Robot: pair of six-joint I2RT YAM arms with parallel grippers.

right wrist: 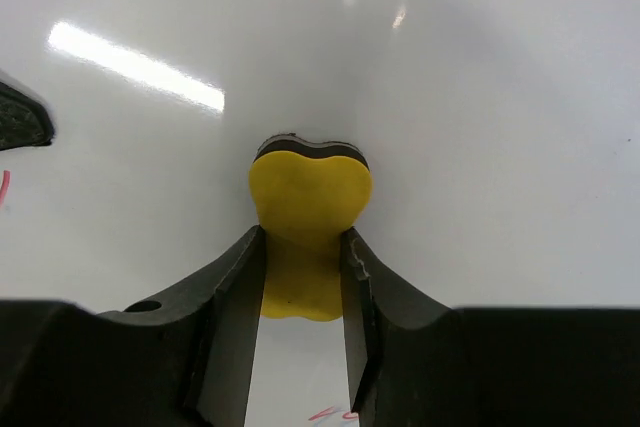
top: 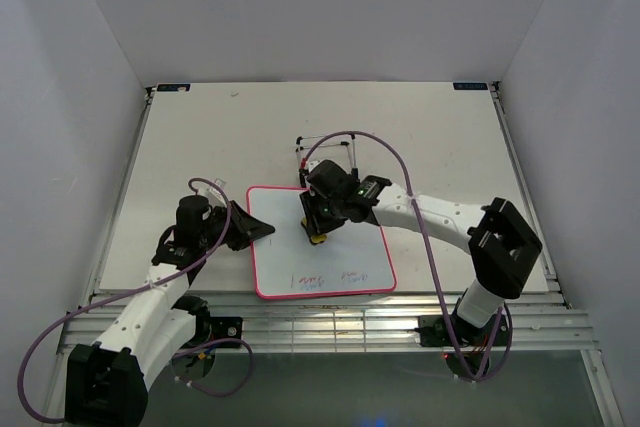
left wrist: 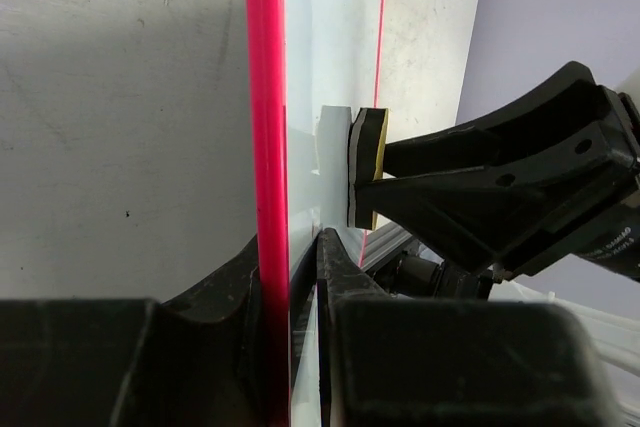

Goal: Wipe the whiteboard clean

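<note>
The whiteboard, white with a pink-red frame, lies flat on the table. Red and blue scribbles remain near its front edge. My left gripper is shut on the board's left edge; the left wrist view shows the pink frame clamped between the jaws. My right gripper is shut on the yellow eraser, whose black felt face is pressed on the board's upper middle. The eraser also shows in the left wrist view.
A thin black wire stand stands just behind the board, close to the right wrist. The table's front edge runs right below the board. White walls enclose the table on three sides.
</note>
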